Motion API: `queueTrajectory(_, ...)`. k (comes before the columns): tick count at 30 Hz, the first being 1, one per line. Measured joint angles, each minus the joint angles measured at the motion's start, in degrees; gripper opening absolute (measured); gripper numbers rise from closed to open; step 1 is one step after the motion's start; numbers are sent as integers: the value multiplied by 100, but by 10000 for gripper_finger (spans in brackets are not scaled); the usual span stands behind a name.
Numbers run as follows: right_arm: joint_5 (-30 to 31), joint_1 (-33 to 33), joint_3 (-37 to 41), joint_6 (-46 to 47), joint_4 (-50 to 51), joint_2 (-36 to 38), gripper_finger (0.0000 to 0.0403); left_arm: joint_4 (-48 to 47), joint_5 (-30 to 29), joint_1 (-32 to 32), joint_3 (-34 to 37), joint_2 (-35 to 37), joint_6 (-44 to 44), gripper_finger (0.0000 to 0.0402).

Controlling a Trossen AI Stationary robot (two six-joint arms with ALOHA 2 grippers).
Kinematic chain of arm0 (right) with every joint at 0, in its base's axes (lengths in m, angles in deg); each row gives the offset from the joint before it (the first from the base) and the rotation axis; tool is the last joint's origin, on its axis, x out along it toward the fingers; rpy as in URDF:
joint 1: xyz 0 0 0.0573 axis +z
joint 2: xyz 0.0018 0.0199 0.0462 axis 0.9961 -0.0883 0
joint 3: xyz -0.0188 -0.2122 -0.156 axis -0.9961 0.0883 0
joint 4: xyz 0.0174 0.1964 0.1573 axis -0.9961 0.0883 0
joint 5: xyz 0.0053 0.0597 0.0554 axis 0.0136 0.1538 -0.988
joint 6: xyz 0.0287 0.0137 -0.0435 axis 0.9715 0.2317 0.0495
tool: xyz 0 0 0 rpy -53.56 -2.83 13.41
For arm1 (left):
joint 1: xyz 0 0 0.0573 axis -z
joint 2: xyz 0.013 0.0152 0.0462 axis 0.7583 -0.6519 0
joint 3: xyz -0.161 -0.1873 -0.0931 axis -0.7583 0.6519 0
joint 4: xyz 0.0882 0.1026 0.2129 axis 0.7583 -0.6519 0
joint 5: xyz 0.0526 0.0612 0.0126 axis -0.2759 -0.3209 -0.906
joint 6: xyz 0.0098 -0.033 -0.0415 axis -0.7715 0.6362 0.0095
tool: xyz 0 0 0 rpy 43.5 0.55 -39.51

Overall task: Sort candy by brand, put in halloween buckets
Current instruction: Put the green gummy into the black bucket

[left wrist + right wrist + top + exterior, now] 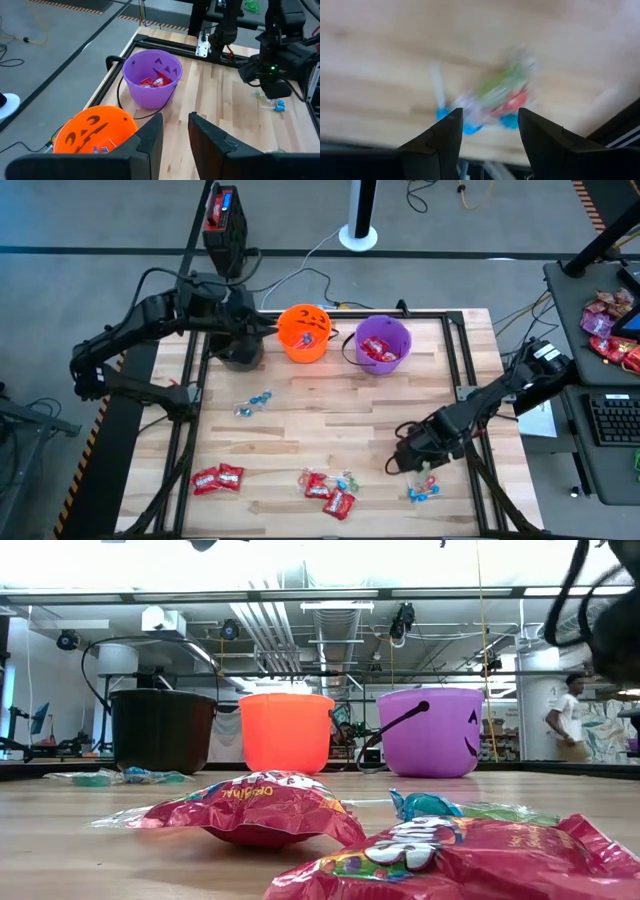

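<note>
The left gripper (pixel 262 330) hangs at the far left of the table, over the black bucket (pixel 162 729) and just beside the orange bucket (pixel 304 332); in the left wrist view its 2 fingers (pixel 150 137) stand a little apart with nothing between them, so it is released. The orange bucket, with its black pumpkin face, holds a few small blue pieces, and next to it on the right the purple bucket (pixel 382 345) holds several red packets. The 3 buckets stand in a row along the table's far edge. On the wooden table (pixel 330 410), a pair of blue twist-wrapped sweets (pixel 253 404) lies left of centre, 2 red packets (pixel 217 478) lie near the front left, and a cluster of red packets with a blue piece (pixel 330 490) lies at the front centre. Toward the front right, the right gripper (pixel 403 464) is low over the table, its fingers (pixel 442 135) partly open and empty, pointing down at a small bunch of lollipops (pixel 490 102) with blue, green and red wrappers, which lie on the wood close to the table's front right edge (pixel 425 490).
</note>
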Motion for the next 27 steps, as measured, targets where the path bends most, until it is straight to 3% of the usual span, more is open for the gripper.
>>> queueTrajectory(21, 32, 26, 476, 365, -436, -55, 155, 13, 13, -4, -4, -259, 2, 76)
queueTrajectory(27, 74, 26, 761, 503, -1033, -55, 142, 16, 13, -4, -4, -259, 0, 76)
